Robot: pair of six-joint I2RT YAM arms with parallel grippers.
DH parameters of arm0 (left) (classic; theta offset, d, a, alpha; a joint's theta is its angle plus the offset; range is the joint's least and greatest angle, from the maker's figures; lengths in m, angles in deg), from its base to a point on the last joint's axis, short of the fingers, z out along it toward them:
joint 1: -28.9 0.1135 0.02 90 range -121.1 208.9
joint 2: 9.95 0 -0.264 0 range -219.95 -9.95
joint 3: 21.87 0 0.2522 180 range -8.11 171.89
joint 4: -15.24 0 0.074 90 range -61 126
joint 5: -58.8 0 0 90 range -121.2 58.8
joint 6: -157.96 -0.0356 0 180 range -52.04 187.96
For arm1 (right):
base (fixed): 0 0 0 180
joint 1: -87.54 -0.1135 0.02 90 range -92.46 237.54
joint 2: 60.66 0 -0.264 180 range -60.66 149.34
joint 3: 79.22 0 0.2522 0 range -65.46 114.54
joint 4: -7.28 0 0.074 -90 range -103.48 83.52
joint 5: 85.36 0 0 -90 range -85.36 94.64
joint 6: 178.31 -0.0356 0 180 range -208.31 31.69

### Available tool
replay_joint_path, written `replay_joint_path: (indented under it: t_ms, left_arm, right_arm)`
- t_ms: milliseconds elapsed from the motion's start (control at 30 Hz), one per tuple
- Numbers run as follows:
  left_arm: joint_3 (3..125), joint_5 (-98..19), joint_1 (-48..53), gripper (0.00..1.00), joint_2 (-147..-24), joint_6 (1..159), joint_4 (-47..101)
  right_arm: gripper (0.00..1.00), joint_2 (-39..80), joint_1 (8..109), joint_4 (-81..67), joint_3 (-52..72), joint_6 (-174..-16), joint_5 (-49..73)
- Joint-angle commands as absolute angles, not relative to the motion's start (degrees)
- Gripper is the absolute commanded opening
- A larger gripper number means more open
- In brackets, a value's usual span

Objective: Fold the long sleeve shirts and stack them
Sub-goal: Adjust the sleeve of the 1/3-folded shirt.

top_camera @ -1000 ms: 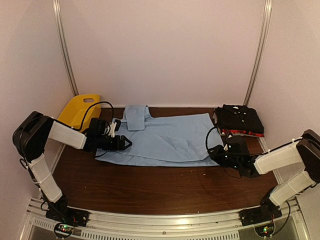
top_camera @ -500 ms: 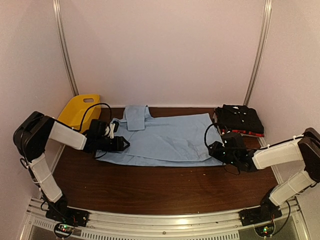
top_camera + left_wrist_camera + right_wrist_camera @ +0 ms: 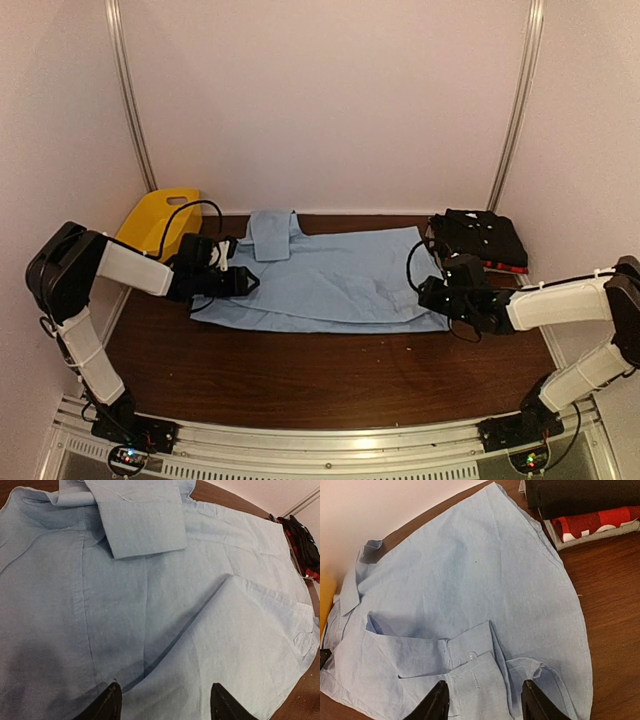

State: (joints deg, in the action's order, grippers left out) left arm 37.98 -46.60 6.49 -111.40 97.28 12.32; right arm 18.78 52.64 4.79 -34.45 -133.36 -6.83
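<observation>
A light blue long sleeve shirt [image 3: 335,278] lies spread flat across the middle of the table, collar end to the left. My left gripper [image 3: 250,281] hovers open over its left part, with only cloth showing between the fingertips [image 3: 111,704] of the left gripper [image 3: 166,705]. My right gripper [image 3: 427,294] is open above the shirt's right edge. A folded sleeve cuff with a pale button [image 3: 470,655] lies just ahead of the right gripper [image 3: 487,701], not pinched. A folded black shirt [image 3: 482,237] rests on a red-edged one [image 3: 600,522] at the back right.
A yellow plastic basket [image 3: 160,218] leans at the back left corner by the wall. Bare brown tabletop [image 3: 320,375] runs along the near side in front of the blue shirt. White walls close in on three sides.
My right gripper has opened wider and shifted slightly back over the shirt's right edge, leaving the cuff lying there. The left gripper has barely moved.
</observation>
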Motion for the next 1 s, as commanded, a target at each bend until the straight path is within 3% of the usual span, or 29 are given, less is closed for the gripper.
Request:
replay_joint_path:
  t_ms: [0, 367, 967]
  left_arm:
    - [38.89, -47.03, 7.02, 0.62, -109.53, 97.23, 10.11]
    - [38.87, -47.97, 7.02, 0.62, -109.45, 97.0, 10.17]
    - [39.12, -48.7, 7.06, 0.62, -110.56, 96.91, 10.15]
  right_arm:
    - [0.51, 20.97, 53.2, 1.64, -29.68, -129.11, -6.0]
    - [0.51, 36.34, 56.13, -8.23, -15.84, -121.7, 2.49]
    - [0.47, 39.72, 56.6, -7.75, -17.15, -119.8, 4.53]
